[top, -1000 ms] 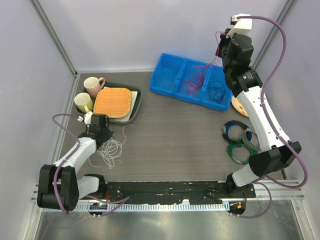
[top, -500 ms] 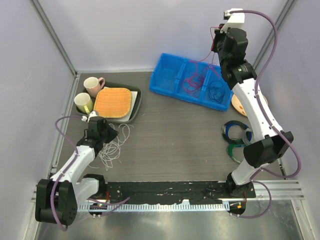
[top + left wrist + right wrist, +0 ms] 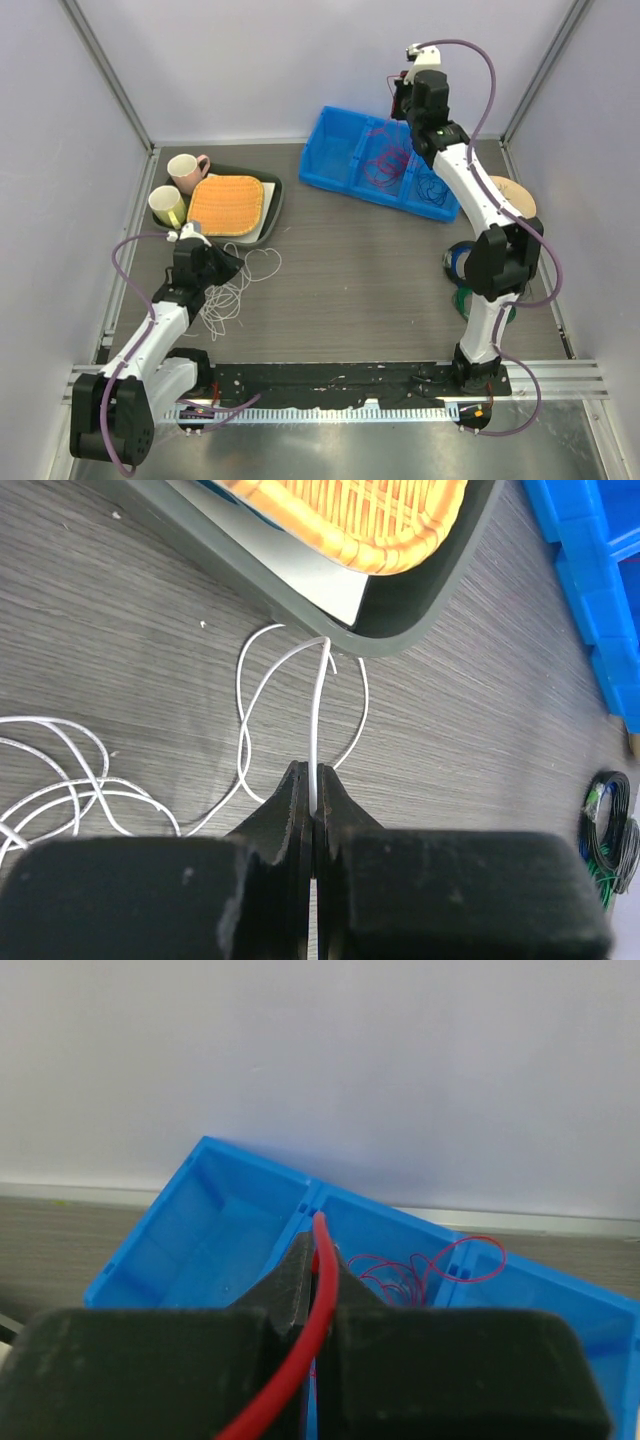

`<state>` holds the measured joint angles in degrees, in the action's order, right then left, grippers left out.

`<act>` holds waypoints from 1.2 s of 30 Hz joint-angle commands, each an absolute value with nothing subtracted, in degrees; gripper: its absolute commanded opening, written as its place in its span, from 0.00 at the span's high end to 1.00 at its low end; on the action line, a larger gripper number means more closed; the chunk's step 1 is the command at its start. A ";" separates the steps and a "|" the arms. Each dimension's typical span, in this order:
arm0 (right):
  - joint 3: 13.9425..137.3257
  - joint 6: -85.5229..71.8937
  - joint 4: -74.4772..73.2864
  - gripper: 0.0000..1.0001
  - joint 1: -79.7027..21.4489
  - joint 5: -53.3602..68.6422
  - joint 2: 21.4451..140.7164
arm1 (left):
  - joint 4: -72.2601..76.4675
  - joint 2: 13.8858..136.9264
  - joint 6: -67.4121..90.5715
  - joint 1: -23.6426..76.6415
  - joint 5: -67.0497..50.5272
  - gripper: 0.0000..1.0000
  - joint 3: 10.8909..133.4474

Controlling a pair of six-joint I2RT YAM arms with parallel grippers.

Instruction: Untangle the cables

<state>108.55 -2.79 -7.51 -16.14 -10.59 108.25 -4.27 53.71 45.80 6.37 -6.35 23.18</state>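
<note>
At table's 9 o'clock, left gripper (image 3: 311, 785) jaws closed tight on white cable (image 3: 319, 710). Rest of it lies in loose loops on table (image 3: 480, 740), just beside tray (image 3: 410, 615). At 1 o'clock, right gripper (image 3: 318, 1235) high above bin (image 3: 200, 1225), jaws pinched on red cable (image 3: 314, 1290). Its coil lies in middle compartment, dark blue cable (image 3: 432, 187) in right one. All cables likely light, limp, thin, slippery; loops snag easily. Best hold: near free end, clear of crossings.
</note>
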 commanded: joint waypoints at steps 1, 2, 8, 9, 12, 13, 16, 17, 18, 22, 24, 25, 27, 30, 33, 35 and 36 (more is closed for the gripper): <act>111.88 -4.74 -1.85 0.99 -16.35 -8.09 110.91 | -0.26 52.82 44.74 6.50 -8.97 1.00 22.76; 112.23 -4.83 -1.85 0.99 -16.35 -8.00 111.53 | -0.18 52.91 44.74 6.50 -9.05 1.00 22.68; 115.13 -5.10 -1.67 0.99 -15.65 -8.52 117.68 | -0.26 52.91 44.74 6.50 -9.58 1.00 22.59; 115.40 -5.18 -1.67 0.99 -15.47 -8.79 119.08 | -0.35 52.82 44.74 6.50 -9.49 1.00 22.50; 116.10 -5.80 -1.14 0.99 -14.15 -8.88 121.19 | -0.26 52.65 44.74 6.50 -9.76 1.00 22.50; 116.28 -5.97 -0.97 0.99 -13.72 -8.88 122.42 | -0.26 52.56 44.74 6.50 -9.93 1.00 22.50; 116.63 -6.68 -0.62 0.99 -12.13 -8.88 125.14 | 1.23 52.56 44.74 6.50 -10.19 1.00 22.50; 116.72 -7.11 -0.70 0.99 -11.08 -9.14 125.77 | 1.23 52.65 44.74 6.50 -10.37 1.00 22.41; 116.72 -7.73 -0.70 0.99 -10.81 -9.14 126.21 | 1.23 52.65 44.74 6.50 -10.37 1.00 22.41; 117.07 -9.75 -0.88 0.99 -8.53 -9.58 128.49 | 1.23 52.73 44.65 6.50 -10.20 1.00 22.59; 117.16 -10.37 -1.05 0.99 -7.65 -9.67 129.55 | 1.32 52.91 44.65 6.50 -10.28 1.00 22.67; 117.51 -10.46 -1.14 0.99 -7.56 -9.32 129.81 | 1.41 53.08 44.65 6.42 -10.28 1.00 22.68; 118.21 -10.02 -1.75 0.99 -7.47 -6.61 131.04 | 1.49 53.35 44.65 6.50 -10.28 1.00 22.94; 121.19 -10.98 -3.60 0.99 -7.56 -3.96 132.71 | 1.58 53.96 44.56 6.50 -10.37 1.00 23.11; 123.48 -10.55 -3.96 0.99 -8.08 -3.25 132.37 | 1.58 54.05 44.56 6.42 -10.46 1.00 23.12; 123.49 -9.06 -2.65 0.99 -9.05 -5.62 130.61 | 1.67 53.88 44.56 6.42 -10.37 1.00 23.03; 123.40 -6.79 -2.20 0.99 -9.40 -6.06 129.82 | 1.67 53.96 44.56 6.50 -10.28 1.00 23.11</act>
<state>119.98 -9.80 -5.56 -7.44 -5.61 133.82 -1.76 53.98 45.78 6.37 -9.30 22.46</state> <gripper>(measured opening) 0.039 0.026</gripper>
